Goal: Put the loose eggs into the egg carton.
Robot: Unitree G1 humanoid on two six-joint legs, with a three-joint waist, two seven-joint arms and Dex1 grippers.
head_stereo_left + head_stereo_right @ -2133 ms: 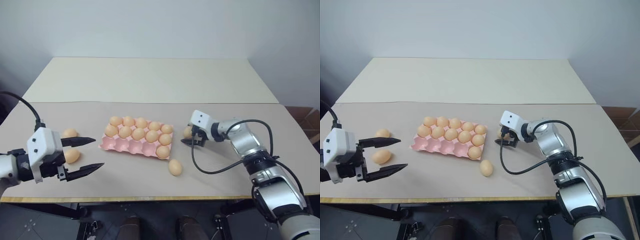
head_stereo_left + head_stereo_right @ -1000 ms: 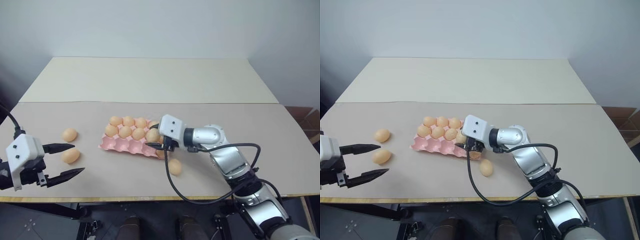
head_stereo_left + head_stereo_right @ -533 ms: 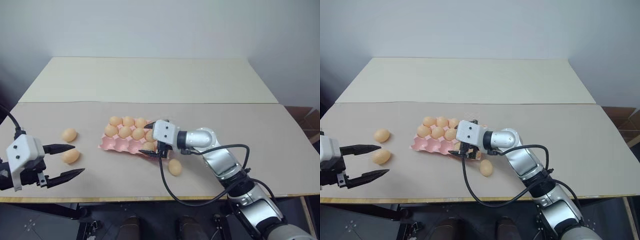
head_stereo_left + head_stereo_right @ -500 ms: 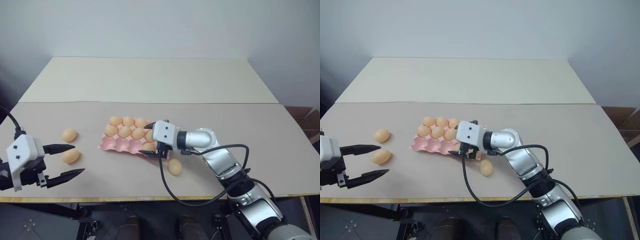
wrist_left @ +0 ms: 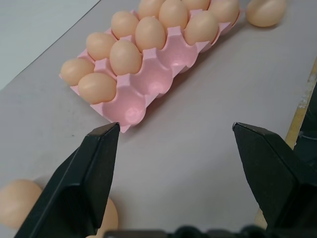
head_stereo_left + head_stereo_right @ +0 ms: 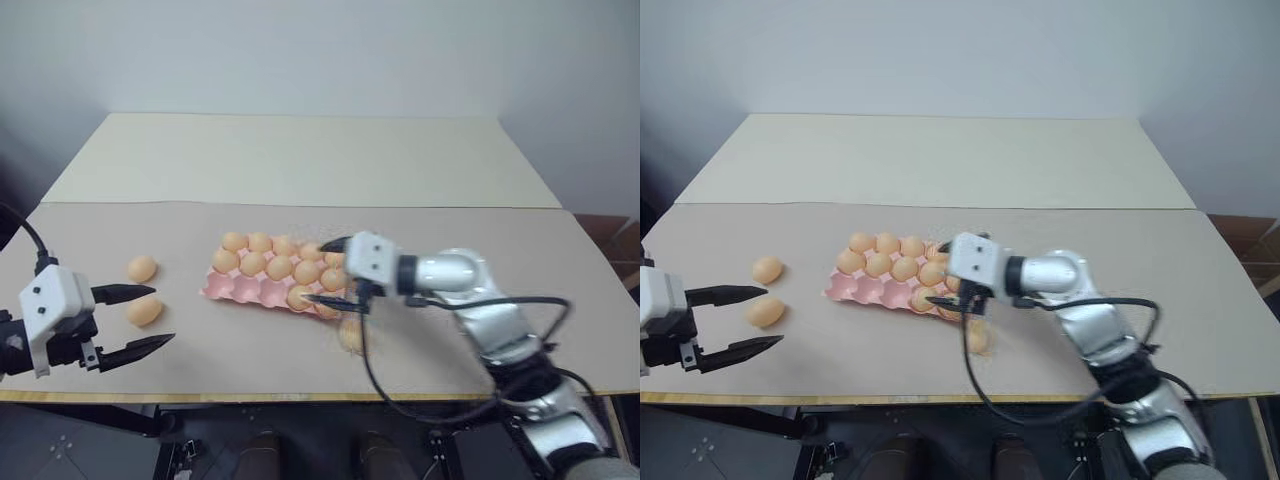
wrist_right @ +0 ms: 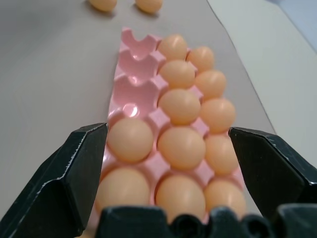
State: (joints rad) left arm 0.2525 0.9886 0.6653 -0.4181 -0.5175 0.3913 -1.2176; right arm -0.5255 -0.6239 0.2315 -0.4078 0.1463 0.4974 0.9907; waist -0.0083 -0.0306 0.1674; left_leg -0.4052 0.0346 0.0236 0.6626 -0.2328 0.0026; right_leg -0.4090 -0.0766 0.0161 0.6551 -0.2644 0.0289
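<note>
The pink egg carton [image 6: 232, 289] lies mid-table; its back and middle rows are full. The front row holds two eggs [image 7: 130, 140] at its right end, and three cups [image 7: 132, 82] are bare. My right gripper [image 6: 331, 271] hangs open and empty over the carton's right end. One loose egg [image 6: 350, 335] lies just in front of that end, under the arm's cable. Two more loose eggs [image 6: 142, 268] [image 6: 144, 311] lie left of the carton. My left gripper [image 6: 163, 315] is open beside them, gripping nothing.
The brown work board [image 6: 520, 260] ends in a front edge [image 6: 300, 398] close to the left gripper. A cream tabletop [image 6: 300, 160] stretches behind it. The right arm's black cable [image 6: 372, 375] droops over the table in front of the carton.
My right gripper, shut on an egg over the front row a second ago, has opened. The egg now sits in a front cup and the hand has drawn back rightward. The left arm kept still.
</note>
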